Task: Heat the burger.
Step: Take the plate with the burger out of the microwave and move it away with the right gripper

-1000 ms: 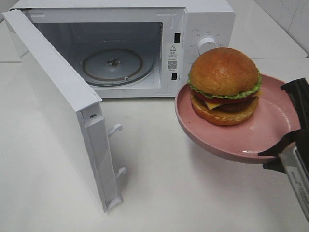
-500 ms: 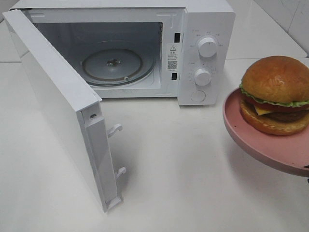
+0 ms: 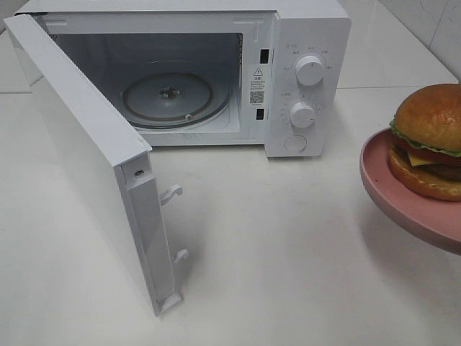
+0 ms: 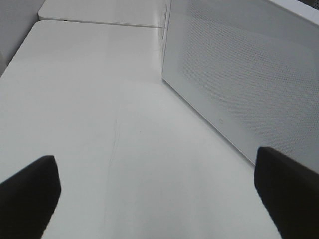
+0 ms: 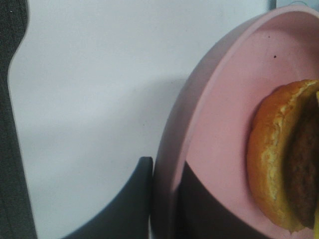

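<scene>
Microwave [image 3: 302, 43] white; door [image 4: 249, 84] fine dotted mesh. Table [image 3: 274, 245] white. Plate [image 3: 403, 198] pink. Burger [image 3: 431, 140]: golden-brown bun, green lettuce, red tomato, yellow cheese, dark patty. Gripper fingers [image 4: 30, 191] black.

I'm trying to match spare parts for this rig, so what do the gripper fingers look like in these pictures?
Only fingers show. The left gripper has two wide, matte black fingers with rounded ends. The right gripper has dark grey to black fingers, one curving to a point. No cables or markings are visible, and the arms themselves are out of view.
</scene>
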Controlling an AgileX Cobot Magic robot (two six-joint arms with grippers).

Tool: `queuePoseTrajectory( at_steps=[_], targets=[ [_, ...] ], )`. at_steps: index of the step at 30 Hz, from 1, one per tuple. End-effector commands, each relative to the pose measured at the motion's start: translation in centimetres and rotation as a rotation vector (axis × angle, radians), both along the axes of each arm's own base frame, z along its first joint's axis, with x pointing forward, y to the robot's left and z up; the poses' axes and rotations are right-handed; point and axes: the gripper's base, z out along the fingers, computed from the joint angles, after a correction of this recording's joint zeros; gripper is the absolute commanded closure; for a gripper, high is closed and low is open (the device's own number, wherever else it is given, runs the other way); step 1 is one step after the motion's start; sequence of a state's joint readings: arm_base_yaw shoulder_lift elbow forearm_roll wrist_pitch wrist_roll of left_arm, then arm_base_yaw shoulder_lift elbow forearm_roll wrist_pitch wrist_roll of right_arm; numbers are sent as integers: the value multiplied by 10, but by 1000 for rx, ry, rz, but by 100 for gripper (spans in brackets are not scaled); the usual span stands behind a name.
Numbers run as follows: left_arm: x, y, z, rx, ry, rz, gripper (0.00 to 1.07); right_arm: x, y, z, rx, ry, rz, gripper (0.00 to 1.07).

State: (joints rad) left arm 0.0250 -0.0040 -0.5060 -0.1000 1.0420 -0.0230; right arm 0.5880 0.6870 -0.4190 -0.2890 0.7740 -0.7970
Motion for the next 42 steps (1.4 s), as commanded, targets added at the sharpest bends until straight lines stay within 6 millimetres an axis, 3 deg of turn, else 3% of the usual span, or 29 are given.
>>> queuePoseTrajectory(
  at_steps=[1,7,23,42],
  targets=[
    [-2,0,1,-3,-28,5,6,1,-3,4,1,-34,-44,107],
    [-2,0,1,-3,-28,5,6,2,-7,4,-2,-31,-101,107],
    [-2,0,1,-3,-28,5,6,4,-28,8,-21,-98,-482,107],
    [-2,0,1,-3,-28,5,6,9,-36,4,-40,-117,-767,107]
  ],
)
